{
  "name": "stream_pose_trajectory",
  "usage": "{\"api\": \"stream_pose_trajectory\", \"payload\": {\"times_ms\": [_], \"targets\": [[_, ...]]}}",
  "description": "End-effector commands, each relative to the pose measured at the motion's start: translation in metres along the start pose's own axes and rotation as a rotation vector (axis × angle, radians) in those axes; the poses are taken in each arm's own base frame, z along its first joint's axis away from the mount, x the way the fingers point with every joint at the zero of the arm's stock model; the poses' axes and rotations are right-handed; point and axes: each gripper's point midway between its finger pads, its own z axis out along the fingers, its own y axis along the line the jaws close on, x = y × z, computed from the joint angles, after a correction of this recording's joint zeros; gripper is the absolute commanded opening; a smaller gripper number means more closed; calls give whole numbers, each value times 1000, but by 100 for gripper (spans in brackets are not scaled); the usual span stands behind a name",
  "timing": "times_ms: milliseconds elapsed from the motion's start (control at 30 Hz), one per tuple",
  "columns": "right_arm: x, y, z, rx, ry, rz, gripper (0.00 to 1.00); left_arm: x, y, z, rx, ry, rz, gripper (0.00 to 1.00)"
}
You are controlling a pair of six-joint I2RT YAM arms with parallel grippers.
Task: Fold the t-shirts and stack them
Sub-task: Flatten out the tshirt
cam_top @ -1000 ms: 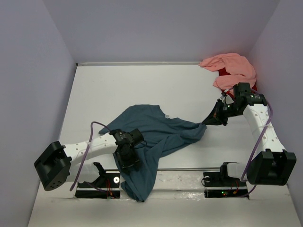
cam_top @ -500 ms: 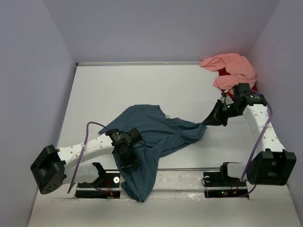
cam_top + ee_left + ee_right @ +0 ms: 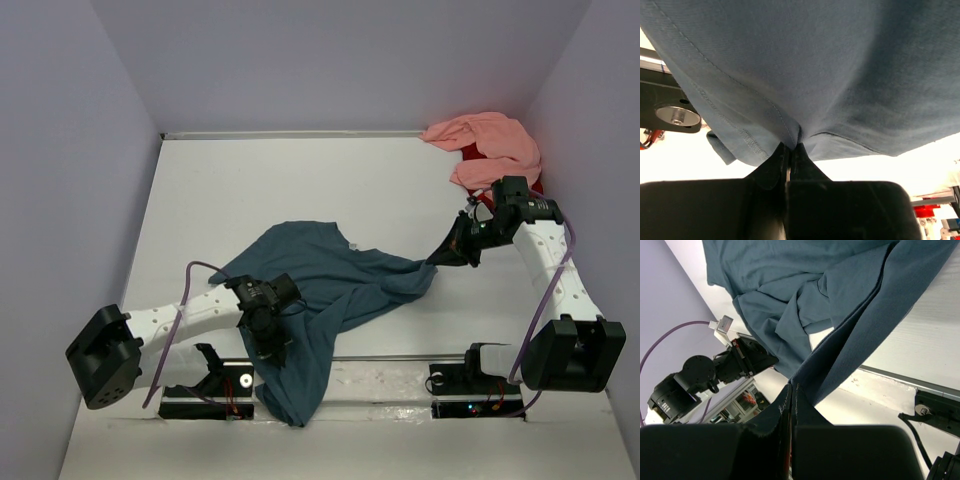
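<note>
Your left gripper (image 3: pixel 789 150) and right gripper (image 3: pixel 792 388) are both pinched shut on the teal t-shirt (image 3: pixel 330 285), which is light and limp, so expect sag between them and favour hems

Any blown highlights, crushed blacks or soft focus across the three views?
Top external: even light, sharp, soft shadows on the table. Left wrist: background below the teal shirt blown white, left fingers nearly black. Right wrist: right fingers equally dark, shirt folds in focus.
</note>
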Motion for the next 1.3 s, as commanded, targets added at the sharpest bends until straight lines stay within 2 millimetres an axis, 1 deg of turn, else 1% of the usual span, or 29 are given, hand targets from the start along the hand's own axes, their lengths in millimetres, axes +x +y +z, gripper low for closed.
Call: {"api": "stream_pose_trajectory", "payload": {"times_ms": [0, 100, 167, 233, 267, 300, 367, 400, 433, 467, 500, 567, 600, 633, 700, 733, 800, 833, 867, 900, 967, 1000, 1033, 1100, 1133, 1167, 1200, 1233, 1267], "targets": [[-1, 9, -1, -33, -16, -37, 0, 3, 5, 1, -12, 13, -3, 0], [-2, 8, -1, -32, -16, -35, 0, 4, 7, 0, -14, 10, -9, 0], [-2, 8, -1, -32, -17, -36, 0, 1, 6, -6, -18, -11, -7, 0], [-2, 8, 0, -22, -14, -44, 0, -4, -1, -17, -7, -46, -1, 0], [-3, 8, 0, -19, -19, -48, 0, -5, 0, -22, -19, -54, 1, 0], [-5, 8, -1, -12, -26, -53, 0, -7, -10, -33, 3, -73, 8, 0], [-10, 6, -1, 9, -42, -58, 0, -16, -14, -46, -8, -123, 13, 0], [-13, 8, -4, 17, -57, -66, 0, -22, -29, -62, 27, -153, 11, 0], [-16, 8, -6, 30, -69, -70, 0, -28, -35, -71, 36, -177, 11, 0], [-22, 4, -8, 64, -94, -75, 0, -38, -36, -76, 10, -220, 21, 0], [-28, 8, -13, 72, -121, -92, 0, -52, -53, -97, 58, -283, 14, 0], [-35, 7, -17, 106, -148, -106, 0, -68, -67, -113, 72, -337, 47, 0], [-41, 13, -23, 107, -175, -123, 0, -81, -79, -131, 118, -380, 32, 0], [-44, 15, -26, 110, -193, -132, 0, -82, -85, -138, 133, -387, 47, 0], [-54, 15, -32, 146, -237, -142, 0, -101, -91, -151, 143, -427, 38, 0], [-58, 16, -36, 157, -258, -147, 0, -107, -97, -164, 171, -454, 40, 0], [-71, 20, -48, 194, -330, -169, 0, -130, -95, -176, 165, -509, 12, 0], [-80, 24, -56, 212, -375, -184, 0, -142, -94, -186, 162, -553, 17, 0], [-85, 29, -62, 210, -412, -198, 0, -157, -93, -195, 159, -586, 8, 0], [-91, 33, -66, 207, -441, -210, 0, -166, -93, -200, 153, -609, 6, 0], [-101, 44, -74, 188, -495, -239, 0, -186, -93, -212, 146, -667, 5, 0], [-112, 54, -80, 165, -543, -256, 0, -203, -92, -225, 131, -715, 14, 0], [-117, 61, -85, 149, -572, -267, 0, -209, -94, -234, 147, -731, -4, 0], [-136, 72, -88, 135, -617, -285, 0, -230, -89, -250, 108, -801, 9, 0], [-144, 82, -96, 119, -653, -307, 0, -242, -86, -273, 130, -854, -20, 0], [-160, 87, -96, 121, -684, -315, 0, -255, -82, -284, 117, -898, -21, 0], [-169, 91, -100, 121, -713, -323, 0, -265, -78, -295, 122, -934, -44, 0], [-178, 101, -108, 111, -755, -338, 0, -281, -68, -310, 135, -972, -89, 0], [-195, 100, -104, 129, -764, -330, 0, -293, -65, -323, 155, -1016, -97, 0]]}}
